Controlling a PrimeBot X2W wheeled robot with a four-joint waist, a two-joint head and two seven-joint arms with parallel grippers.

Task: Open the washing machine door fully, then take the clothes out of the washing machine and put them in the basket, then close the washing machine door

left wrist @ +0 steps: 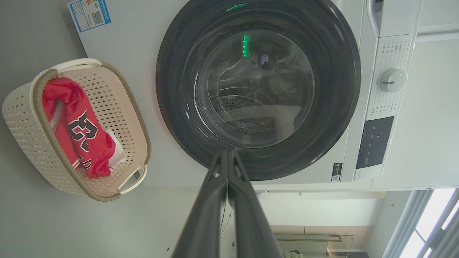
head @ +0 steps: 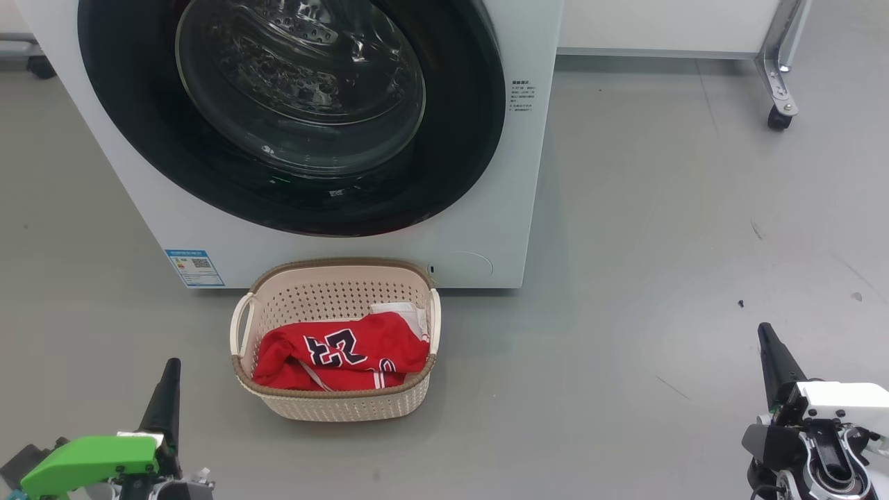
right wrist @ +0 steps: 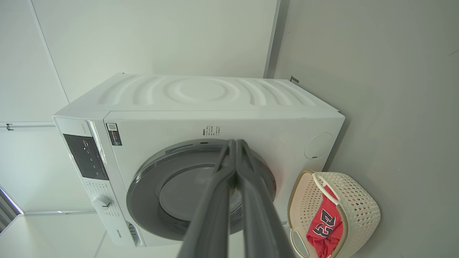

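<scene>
Clothes [head: 340, 351]: I judge them soft, light, best pinched at a raised fold, lying in the basket [head: 347, 406] before the shut washing machine door [head: 458, 139]; left end effector [head: 171, 364] and right end effector [head: 765, 330] both closed, empty.

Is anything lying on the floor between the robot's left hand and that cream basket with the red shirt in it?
Nothing visible does. Bare grey floor separates the shut left hand from the small cream perforated plastic basket holding the red number 23 jersey.
</scene>
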